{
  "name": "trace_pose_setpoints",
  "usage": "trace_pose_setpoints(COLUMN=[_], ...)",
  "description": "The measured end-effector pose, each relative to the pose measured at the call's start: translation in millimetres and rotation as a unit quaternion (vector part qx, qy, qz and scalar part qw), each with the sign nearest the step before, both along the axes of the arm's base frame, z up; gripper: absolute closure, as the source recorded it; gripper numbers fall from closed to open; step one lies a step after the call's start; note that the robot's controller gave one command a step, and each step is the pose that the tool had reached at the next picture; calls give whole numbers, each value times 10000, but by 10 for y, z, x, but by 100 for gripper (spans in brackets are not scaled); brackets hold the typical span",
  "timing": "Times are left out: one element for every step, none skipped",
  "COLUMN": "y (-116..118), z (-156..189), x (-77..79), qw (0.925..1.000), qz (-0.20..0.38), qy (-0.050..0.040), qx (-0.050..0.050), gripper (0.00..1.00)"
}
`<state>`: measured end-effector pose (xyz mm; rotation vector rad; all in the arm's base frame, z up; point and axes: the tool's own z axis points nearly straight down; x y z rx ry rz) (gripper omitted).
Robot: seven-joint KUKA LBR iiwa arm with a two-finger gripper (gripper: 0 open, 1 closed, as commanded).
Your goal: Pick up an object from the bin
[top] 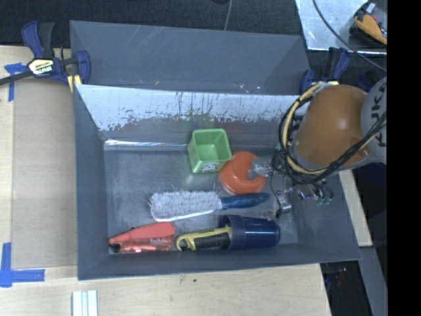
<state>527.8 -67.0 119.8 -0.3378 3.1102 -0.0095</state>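
The brush is lying mid-floor in the bin, its slim blue handle, probably light, stiff and the best place to pinch, ending just beside the gripper, whose opening cannot be told.

At the right of the frame the gripper hangs in the grey bin, just right of an orange round thing. A green cup stands at centre; a white brush, a dark blue cylinder and a red tool lie lower.
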Motion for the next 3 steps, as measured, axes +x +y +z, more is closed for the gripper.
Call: trace_pose_setpoints(y=[836,833,1805], z=[-188,-281,-379], x=[291,208,50], qw=[9944,9940,9994], qz=[-1048,1056,103], qy=[-88,-296,-313], qx=[48,-18,55], gripper=[0,0,100])
